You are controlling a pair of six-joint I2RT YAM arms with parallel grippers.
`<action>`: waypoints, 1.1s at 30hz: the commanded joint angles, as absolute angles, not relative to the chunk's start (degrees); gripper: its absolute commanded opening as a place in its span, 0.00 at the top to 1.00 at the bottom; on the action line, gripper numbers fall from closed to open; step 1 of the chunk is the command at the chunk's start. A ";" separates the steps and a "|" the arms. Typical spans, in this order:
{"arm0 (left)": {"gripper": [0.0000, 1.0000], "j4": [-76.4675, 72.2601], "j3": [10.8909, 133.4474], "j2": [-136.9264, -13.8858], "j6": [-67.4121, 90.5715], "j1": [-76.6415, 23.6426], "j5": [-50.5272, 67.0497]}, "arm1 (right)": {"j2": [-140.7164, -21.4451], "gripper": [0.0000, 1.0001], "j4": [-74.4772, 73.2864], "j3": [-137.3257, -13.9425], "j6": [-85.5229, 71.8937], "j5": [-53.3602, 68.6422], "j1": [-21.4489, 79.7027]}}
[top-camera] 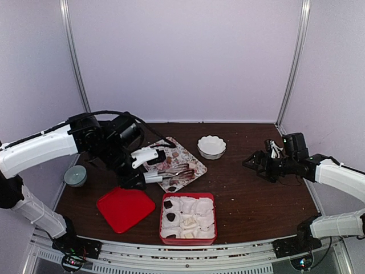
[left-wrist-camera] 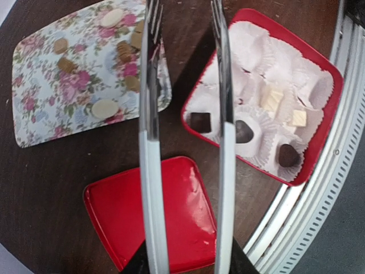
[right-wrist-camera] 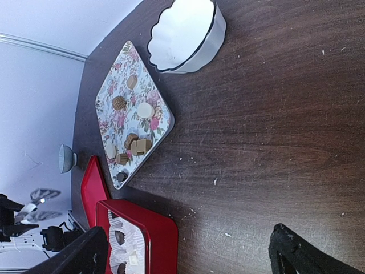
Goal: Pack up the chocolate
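Now, chocolate (left-wrist-camera: 124, 50): loose tan, brown and pale pieces on the floral tray (left-wrist-camera: 45, 114), most of them near its edge on the tongs' side.
packed so far: three dark and two pale pieces sit in paper cups (left-wrist-camera: 259, 40) in the red box (left-wrist-camera: 328, 114); the other cups look empty.
tongs (left-wrist-camera: 149, 171): blades apart with nothing between the tips. In the left wrist view, one tip is over the tray's edge and the other is over the gap between tray and box.
key relation: the nearest pieces lie just beside the tray-side blade, outside the gap between the blades. My read is that the tongs need to shift sideways toward the tray before closing.
long axis: in the top view the tongs run roughly left to right across the tray's near corner.
left gripper (top-camera: 147, 166): clamped on the tongs' handle end, above the tray and box.
right gripper (right-wrist-camera: 191, 234): fingers spread and holding nothing, well apart from the tray at the right side of the table.
nearer arm: left, clearly.
lid (left-wrist-camera: 171, 217): lies flat on the table beside the box, under the tongs' handle end.
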State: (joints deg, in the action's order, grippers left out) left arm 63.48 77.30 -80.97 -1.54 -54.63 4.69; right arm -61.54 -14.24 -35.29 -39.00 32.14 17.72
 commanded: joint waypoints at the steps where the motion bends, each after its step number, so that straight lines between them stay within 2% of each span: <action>1: 0.65 63.49 78.35 -80.99 1.23 -48.58 3.00 | -61.96 0.00 -12.11 -36.40 -39.31 32.00 18.08; 10: 0.63 65.17 74.02 -83.83 3.66 -39.93 -1.21 | -62.01 0.00 -11.70 -36.05 -39.98 31.26 18.11; 18: 0.59 66.04 73.72 -88.68 2.43 -39.56 -1.14 | -62.38 0.00 -11.35 -35.88 -40.43 30.89 18.11; 33: 0.63 66.80 78.02 -96.79 2.02 -39.38 -1.85 | -62.32 0.00 -12.07 -35.88 -40.08 30.33 18.09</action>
